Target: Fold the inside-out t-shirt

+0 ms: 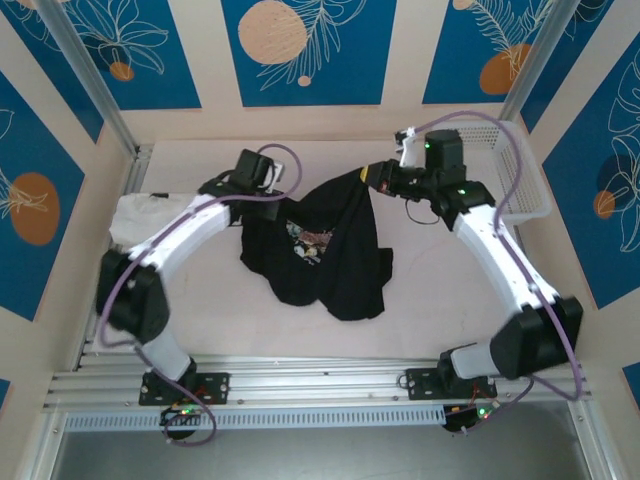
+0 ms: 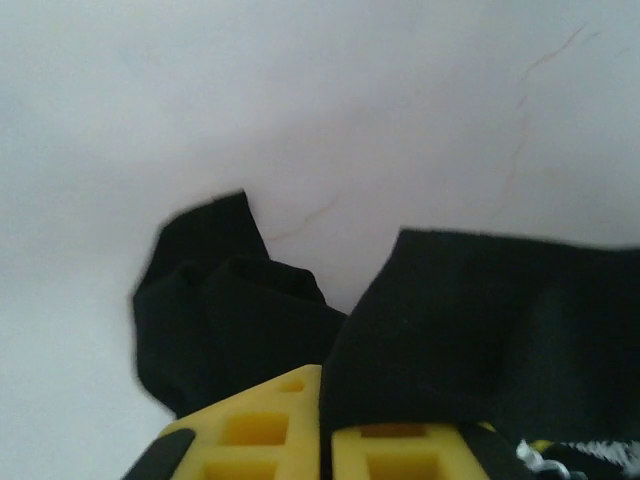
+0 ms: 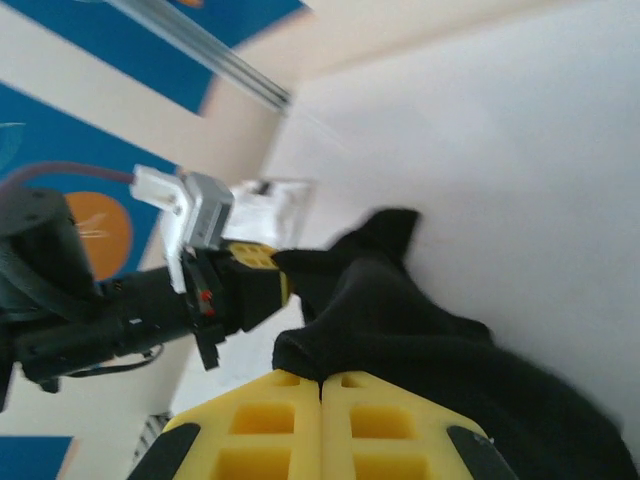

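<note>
The t-shirt (image 1: 335,260) is pinched by the closed left gripper (image 2: 324,405) and closed right gripper (image 3: 322,395); if tugged unevenly, an edge could be dropped.

No writing, label, brand, number or sign can be read in any of the views. The t-shirt (image 1: 345,265) on the tabletop carries a pale print (image 1: 308,243) at about 10 o'clock from its middle. The print is too small and blurred to tell whether it holds any letters.
</note>
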You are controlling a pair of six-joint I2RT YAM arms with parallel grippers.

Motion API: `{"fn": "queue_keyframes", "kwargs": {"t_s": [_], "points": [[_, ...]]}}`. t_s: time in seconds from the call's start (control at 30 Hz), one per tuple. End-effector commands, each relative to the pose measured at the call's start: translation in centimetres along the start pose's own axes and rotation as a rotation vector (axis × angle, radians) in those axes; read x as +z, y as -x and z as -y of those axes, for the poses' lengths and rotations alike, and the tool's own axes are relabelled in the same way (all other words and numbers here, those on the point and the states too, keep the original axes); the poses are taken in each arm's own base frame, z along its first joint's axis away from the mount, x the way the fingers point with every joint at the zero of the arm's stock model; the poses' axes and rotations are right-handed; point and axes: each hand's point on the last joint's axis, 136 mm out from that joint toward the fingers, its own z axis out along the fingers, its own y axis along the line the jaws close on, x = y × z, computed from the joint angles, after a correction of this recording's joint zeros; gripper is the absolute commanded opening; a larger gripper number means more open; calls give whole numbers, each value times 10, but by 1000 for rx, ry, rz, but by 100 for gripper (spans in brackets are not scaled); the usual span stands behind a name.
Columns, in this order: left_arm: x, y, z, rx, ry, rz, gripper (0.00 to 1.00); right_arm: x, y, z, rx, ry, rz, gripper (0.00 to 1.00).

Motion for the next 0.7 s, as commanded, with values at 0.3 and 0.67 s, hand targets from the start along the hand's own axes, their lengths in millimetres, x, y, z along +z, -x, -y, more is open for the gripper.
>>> {"fn": "queue_keyframes", "kwargs": {"t_s": [0.3,0.67], "points": [[-14,-36,37,-115,-86,21,51,14,-4,52,37,-78,-18,0],[21,-69,68,41,-52,-65,45,12,-8,63,62,-66,-19,0]]}}
